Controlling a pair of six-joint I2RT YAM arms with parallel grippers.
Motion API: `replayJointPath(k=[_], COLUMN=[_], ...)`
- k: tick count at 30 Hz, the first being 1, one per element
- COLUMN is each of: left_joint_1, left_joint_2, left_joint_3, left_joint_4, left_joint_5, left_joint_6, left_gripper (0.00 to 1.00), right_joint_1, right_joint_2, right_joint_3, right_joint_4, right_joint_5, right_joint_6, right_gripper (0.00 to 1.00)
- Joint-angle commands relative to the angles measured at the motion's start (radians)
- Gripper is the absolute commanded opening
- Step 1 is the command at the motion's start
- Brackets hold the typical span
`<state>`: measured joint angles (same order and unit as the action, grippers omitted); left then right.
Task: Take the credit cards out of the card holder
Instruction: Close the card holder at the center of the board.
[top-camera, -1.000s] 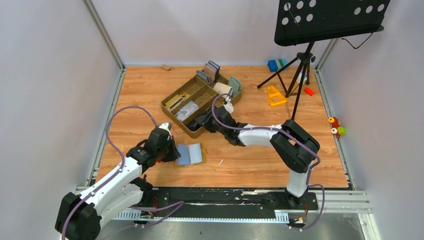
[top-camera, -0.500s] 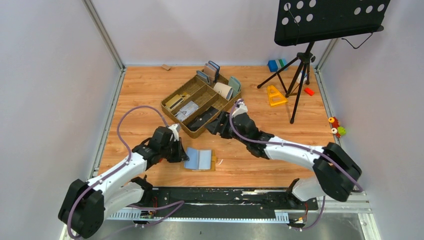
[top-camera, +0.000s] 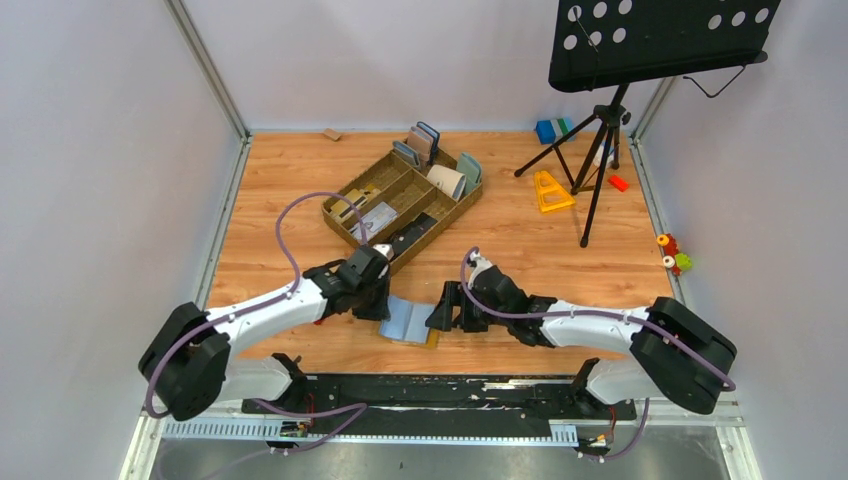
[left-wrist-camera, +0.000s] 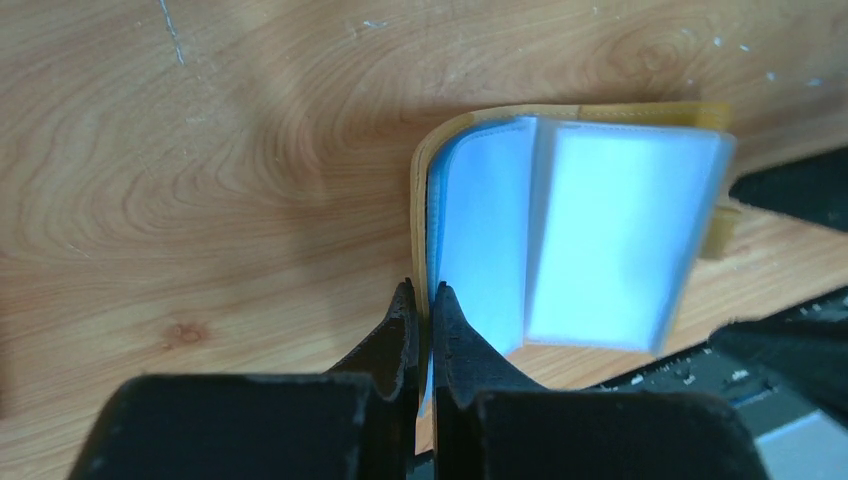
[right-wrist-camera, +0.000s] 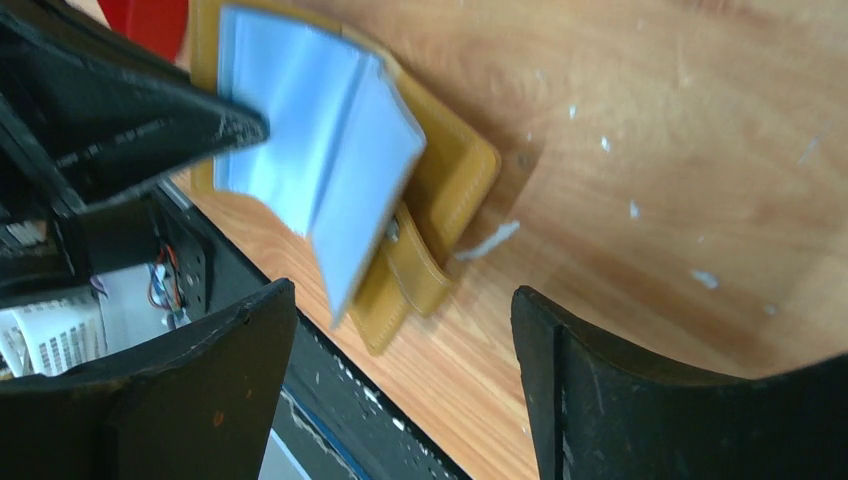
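The mustard-yellow card holder (top-camera: 409, 323) lies open on the wood near the front edge, its pale blue sleeves (left-wrist-camera: 590, 235) fanned upward. My left gripper (top-camera: 384, 303) is shut on its left cover edge (left-wrist-camera: 421, 292). My right gripper (top-camera: 441, 309) hovers just right of the card holder (right-wrist-camera: 445, 190), open, with the holder's edge showing between its jaws (right-wrist-camera: 402, 292). A pale grey credit card (top-camera: 373, 217) lies flat in the brown tray. I cannot tell whether the sleeves hold more cards.
The brown divided tray (top-camera: 345, 196) stands behind the arms, with a black slab (top-camera: 413, 235) in it and upright wallets (top-camera: 427, 141) at its far end. A music stand (top-camera: 600, 130) and an orange piece (top-camera: 549, 190) stand right. A black rail (top-camera: 450, 388) borders the front edge.
My right gripper has drawn back from the tray to the card holder's right side, and its jaws have opened. My left gripper has dragged the card holder rightward.
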<state>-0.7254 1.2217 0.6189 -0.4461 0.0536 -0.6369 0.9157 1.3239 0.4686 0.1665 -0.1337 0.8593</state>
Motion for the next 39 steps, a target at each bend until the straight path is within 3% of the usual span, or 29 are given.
replayJointPath(k=[1, 5, 9, 14, 21, 23, 27, 33, 36, 39], left_joint_1=[-0.054, -0.105, -0.129, -0.141, -0.141, -0.140, -0.141, -0.140, -0.140, -0.140], left_joint_2=[0.084, 0.122, 0.140, 0.104, 0.040, 0.058, 0.133, 0.220, 0.254, 0.263], left_joint_3=[0.060, 0.065, 0.066, 0.048, -0.059, -0.071, -0.074, -0.071, -0.060, 0.013], left_joint_4=[-0.106, -0.104, -0.079, 0.003, 0.326, 0.391, 0.487, 0.627, 0.665, 0.506], left_joint_5=[-0.195, -0.285, -0.283, -0.174, 0.106, 0.143, 0.179, 0.210, 0.242, 0.210], left_joint_6=[-0.070, -0.123, -0.148, -0.149, -0.231, -0.245, -0.269, -0.320, -0.317, -0.245], left_gripper=[0.00, 0.00, 0.00, 0.00, 0.01, 0.01, 0.01, 0.05, 0.18, 0.29], right_joint_1=[0.039, 0.065, 0.080, 0.083, 0.089, 0.103, 0.125, 0.121, 0.117, 0.098], right_joint_2=[0.006, 0.073, 0.122, 0.133, 0.071, 0.046, -0.012, -0.056, -0.066, -0.074], right_joint_3=[-0.011, 0.011, 0.017, 0.054, 0.136, 0.165, 0.195, 0.160, 0.132, 0.089], right_joint_4=[0.011, 0.024, 0.072, 0.035, -0.148, -0.225, -0.295, -0.290, -0.247, -0.194], right_joint_5=[-0.033, -0.040, -0.044, -0.025, 0.068, 0.103, 0.114, 0.116, 0.119, 0.116], right_joint_6=[0.041, 0.073, 0.104, 0.092, 0.004, -0.029, -0.078, -0.094, -0.098, -0.079], right_gripper=[0.79, 0.77, 0.67, 0.40, 0.06, 0.09, 0.36, 0.44, 0.57, 0.61])
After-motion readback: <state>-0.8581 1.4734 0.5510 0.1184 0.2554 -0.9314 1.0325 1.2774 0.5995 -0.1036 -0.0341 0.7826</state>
